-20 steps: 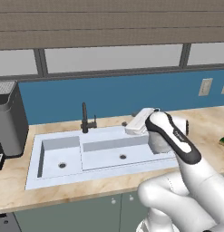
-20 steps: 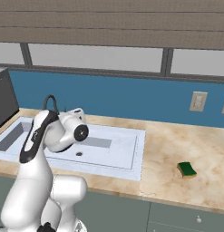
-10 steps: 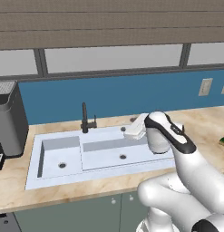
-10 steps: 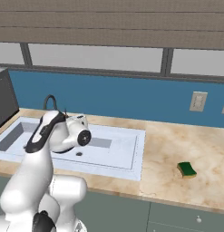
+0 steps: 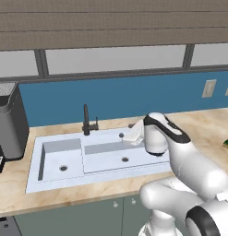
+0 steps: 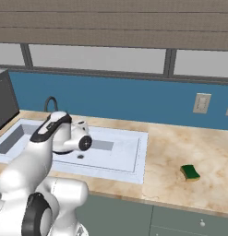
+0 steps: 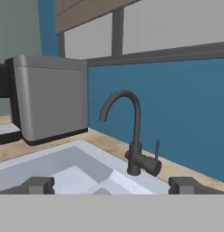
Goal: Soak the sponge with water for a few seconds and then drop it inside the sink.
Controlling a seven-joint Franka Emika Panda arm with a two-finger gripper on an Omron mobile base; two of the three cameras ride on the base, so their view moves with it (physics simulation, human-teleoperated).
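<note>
The sponge [image 6: 190,173], a small green slab with a yellow underside, lies on the counter well right of the sink [image 6: 129,159]; it also peeks in at the right edge as the sponge [image 5: 227,144]. My gripper [image 5: 130,137] hangs over the sink's wide basin [image 5: 106,161], far from the sponge. It stands open and empty in the hand view, gripper [image 7: 112,186], with its fingertips [image 7: 39,185] wide apart and facing the black faucet [image 7: 133,136]. The water is out of view.
A grey coffee machine [image 5: 9,124] stands on the counter left of the sink, also seen as the coffee machine [image 7: 50,104]. The faucet [image 5: 86,120] rises behind the basins against the blue wall. Bare counter [image 6: 180,147] stretches between sink and sponge.
The arm has swung a little left and lower over the sink, bringing the hand nearer the faucet. The gripper stays open. The sponge has not moved.
</note>
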